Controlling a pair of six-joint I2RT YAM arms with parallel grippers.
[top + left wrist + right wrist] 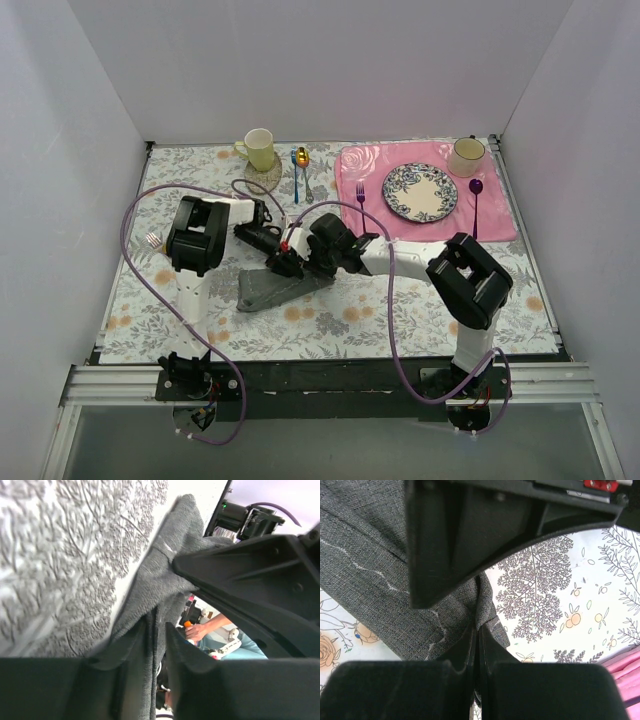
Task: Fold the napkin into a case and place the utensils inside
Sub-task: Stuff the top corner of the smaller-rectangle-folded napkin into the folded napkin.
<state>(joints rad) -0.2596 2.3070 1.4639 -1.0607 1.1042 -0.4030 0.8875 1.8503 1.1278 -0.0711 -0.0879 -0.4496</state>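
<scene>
Napkin (262, 290), a dark grey cloth, lies folded into a narrow shape on the flowered table (430, 300) at the centre of the overhead frame, one edge raised where both arms meet. The right tool (478, 640) is clenched on a fold of it. The left tool (156, 650) has cloth between slightly parted fingers; whether it pinches is unclear. Light and limp, the cloth will likely sag, so its stitched corners look like the best holds.
</scene>
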